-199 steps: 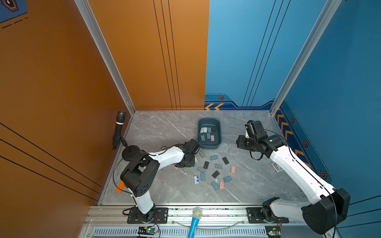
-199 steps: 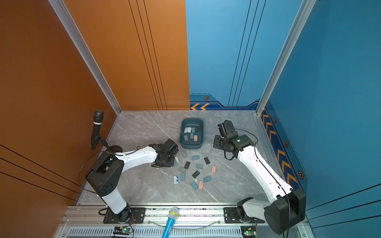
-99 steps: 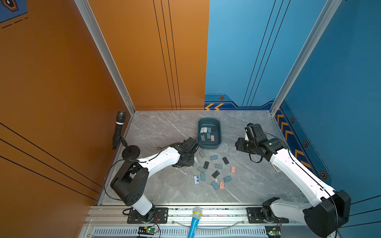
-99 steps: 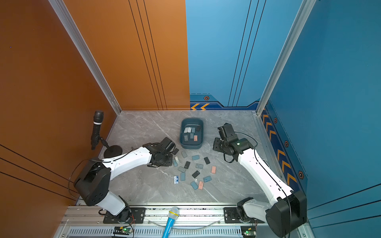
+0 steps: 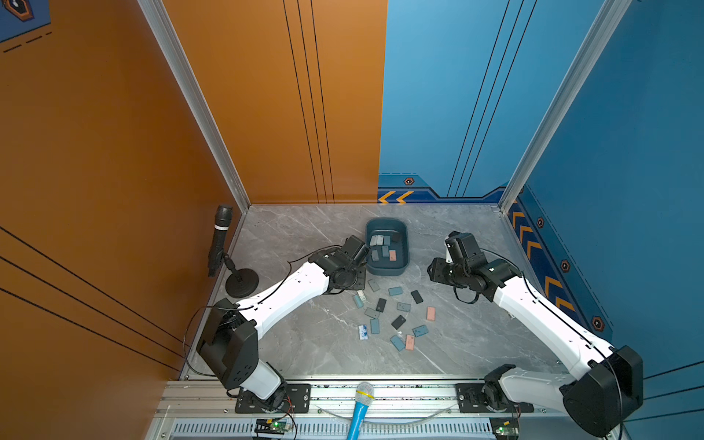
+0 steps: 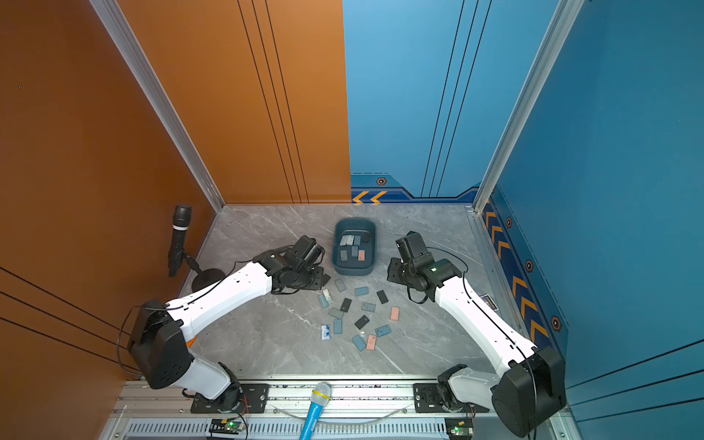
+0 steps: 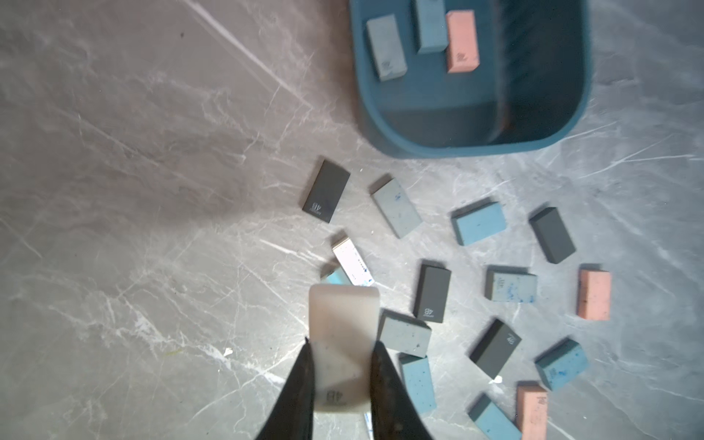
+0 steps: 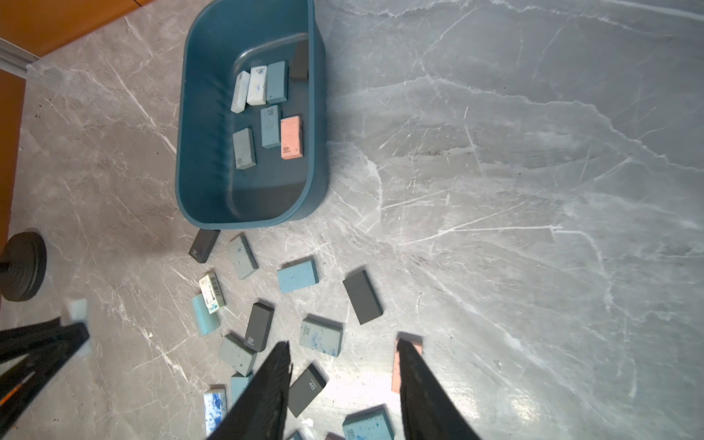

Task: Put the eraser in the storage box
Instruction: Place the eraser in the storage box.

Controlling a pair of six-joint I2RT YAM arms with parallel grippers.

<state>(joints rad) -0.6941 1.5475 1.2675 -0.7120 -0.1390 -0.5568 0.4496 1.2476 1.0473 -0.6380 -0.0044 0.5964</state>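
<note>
Resting on the grey table [image 5: 301, 244] in both top views, the storage box [image 5: 387, 269] holds several erasers [image 5: 392, 254]. Left wrist view: the left gripper [image 7: 341, 344] pinches a white eraser [image 7: 344, 324] over loose erasers [image 7: 478, 227], outside the box. Right wrist view: the right gripper [image 8: 343, 344] stands parted, empty.

print | "4B" — on white eraser [image 7: 343, 335]; on dark eraser [image 7: 432, 293]

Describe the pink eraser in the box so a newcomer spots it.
Find the dark teal storage box at the back middle of the table. Inside, the pink eraser lies flat by the wall on the right arm side, beside a blue eraser. It is the box's only pink one; other pink erasers lie loose outside.
</note>
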